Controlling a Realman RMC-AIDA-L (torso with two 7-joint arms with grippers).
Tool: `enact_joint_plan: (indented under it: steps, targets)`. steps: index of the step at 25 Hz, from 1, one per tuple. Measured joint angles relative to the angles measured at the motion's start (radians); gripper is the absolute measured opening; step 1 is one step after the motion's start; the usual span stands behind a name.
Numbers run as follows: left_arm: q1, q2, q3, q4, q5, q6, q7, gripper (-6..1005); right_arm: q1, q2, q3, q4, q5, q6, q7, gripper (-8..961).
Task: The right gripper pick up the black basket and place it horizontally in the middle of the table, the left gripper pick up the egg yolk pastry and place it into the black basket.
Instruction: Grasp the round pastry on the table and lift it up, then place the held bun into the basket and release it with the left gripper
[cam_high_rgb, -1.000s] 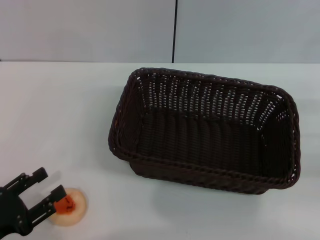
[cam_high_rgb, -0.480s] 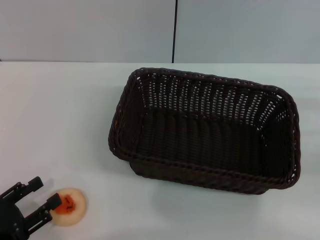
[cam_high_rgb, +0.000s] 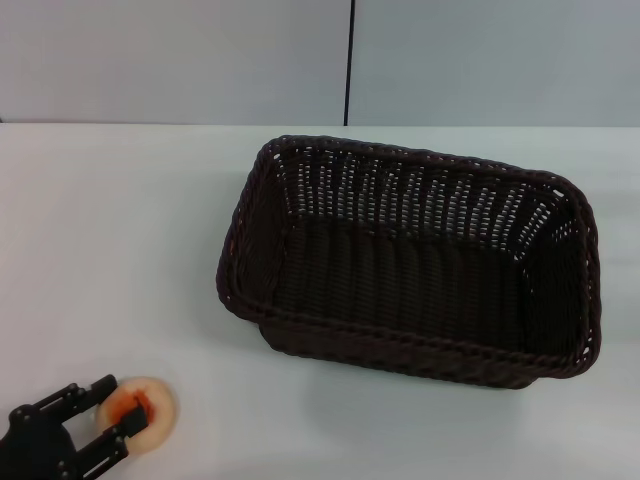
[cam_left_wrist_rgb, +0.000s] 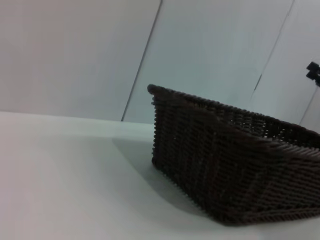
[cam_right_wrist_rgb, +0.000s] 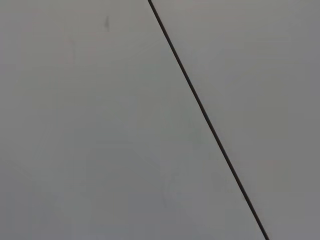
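At the near left corner of the worktop (cam_high_rgb: 120, 250), the left gripper (cam_high_rgb: 118, 411) has its jaws part open, narrower than the pastry (cam_high_rgb: 140, 413), one finger at its edge and the other over it. One tip lies at the cream rim and the other over the orange centre, part of which shows between them; whether they press it I cannot tell. The pastry sits flat on the white worktop, well apart from the basket (cam_high_rgb: 410, 260). The basket lies level near the middle, slightly skewed, its opening up. Behind the worktop runs a pale grey wall (cam_high_rgb: 180, 60) with a dark vertical seam (cam_high_rgb: 349, 60). The right gripper shows only at the right edge of the left wrist view.
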Motion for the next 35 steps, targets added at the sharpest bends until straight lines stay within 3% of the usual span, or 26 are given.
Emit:
enact_joint_plan:
  steps: [10, 13, 19, 23, 27, 30, 33, 35]
  targets:
    - [-0.003, -0.001, 0.028, 0.001, 0.001, -0.012, 0.004, 556, 0.001, 0.001, 0.0, 0.014, -0.001, 0.002, -0.007, 417]
    - [-0.007, -0.001, 0.037, 0.0, 0.0, -0.011, 0.006, 383, 0.001, -0.001, -0.001, 0.024, -0.001, 0.009, -0.014, 417]
    - [-0.013, -0.001, 0.049, -0.002, 0.0, -0.011, 0.007, 184, 0.001, 0.0, -0.005, 0.025, -0.002, 0.021, -0.014, 417]
    - [-0.032, -0.002, 0.047, -0.003, -0.004, 0.029, 0.0, 156, 0.001, 0.0, -0.006, 0.025, -0.003, 0.025, -0.014, 418]
    - [-0.049, -0.001, -0.007, -0.003, -0.02, 0.127, -0.007, 121, -0.001, 0.001, -0.009, 0.025, -0.003, 0.025, -0.014, 418]
    - [-0.086, -0.002, -0.126, -0.009, -0.027, 0.226, -0.027, 93, -0.003, 0.002, -0.009, 0.025, -0.004, 0.025, -0.014, 418]
    - [-0.135, -0.007, -0.194, -0.044, -0.028, 0.261, -0.03, 84, -0.005, 0.002, -0.009, 0.032, -0.006, 0.024, -0.014, 419]
    - [-0.135, -0.007, -0.194, -0.044, -0.028, 0.261, -0.03, 78, -0.005, 0.003, -0.009, 0.04, -0.007, 0.024, -0.014, 419]
